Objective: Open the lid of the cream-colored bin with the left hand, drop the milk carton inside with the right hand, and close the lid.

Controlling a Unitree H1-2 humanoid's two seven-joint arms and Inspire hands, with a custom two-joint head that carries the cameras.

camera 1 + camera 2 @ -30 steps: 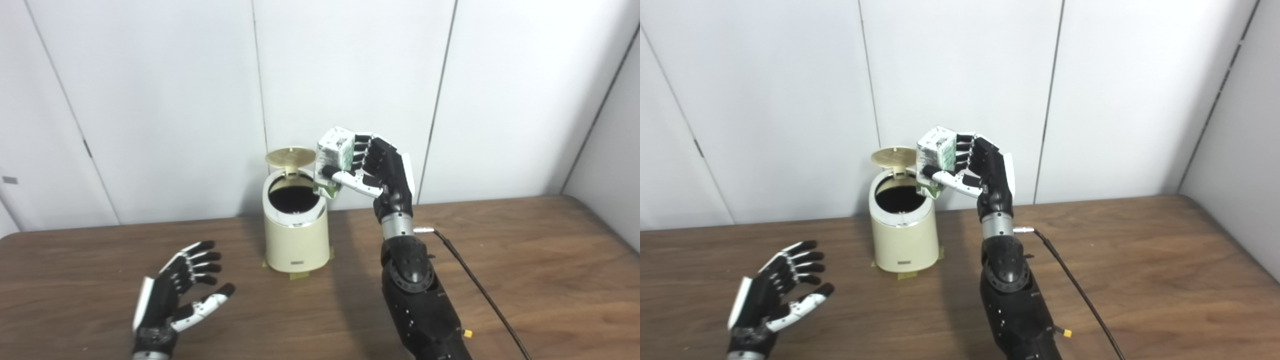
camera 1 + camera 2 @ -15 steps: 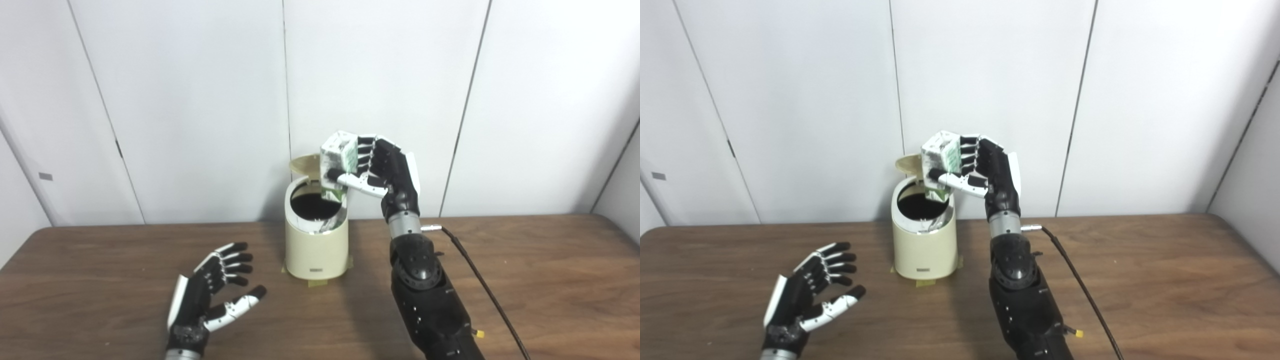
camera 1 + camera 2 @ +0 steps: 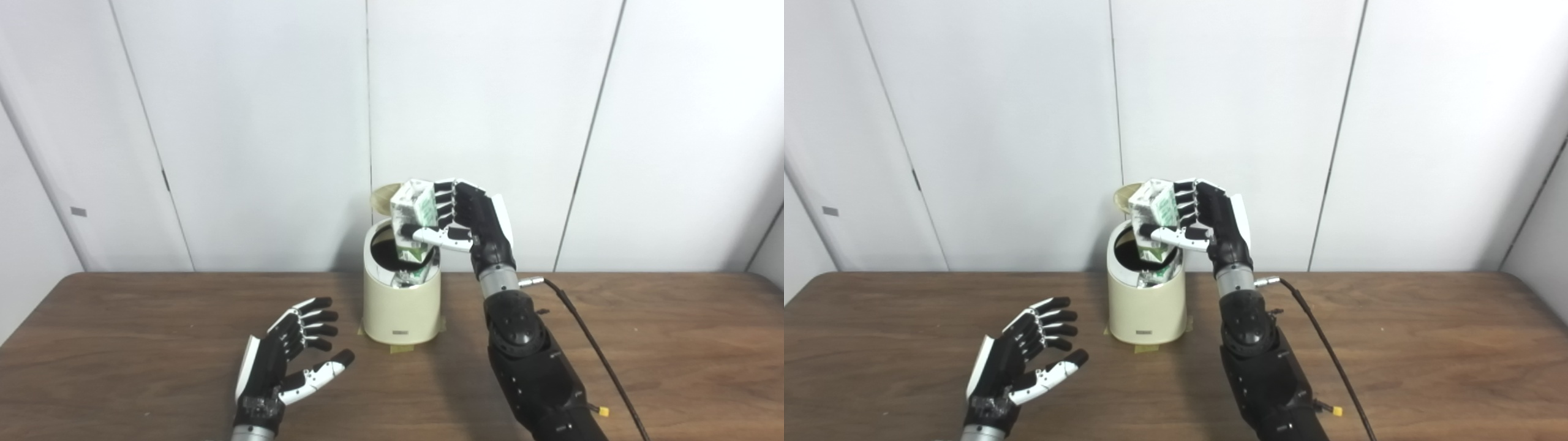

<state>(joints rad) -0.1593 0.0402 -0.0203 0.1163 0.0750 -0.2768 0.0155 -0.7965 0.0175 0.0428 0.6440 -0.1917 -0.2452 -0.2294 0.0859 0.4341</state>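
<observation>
The milk carton [image 3: 415,220] sits in my right hand [image 3: 468,217], my fingers [image 3: 445,202] wrapped around its right side and my thumb across its front. It hangs tilted, its lower end dipping into the dark mouth of the cream-colored bin [image 3: 401,306]. The lid [image 3: 386,197] stands raised at the far side, behind the carton. My left hand [image 3: 288,361] hovers over the table [image 3: 122,343], near and to the left of the bin, fingers spread and holding nothing.
</observation>
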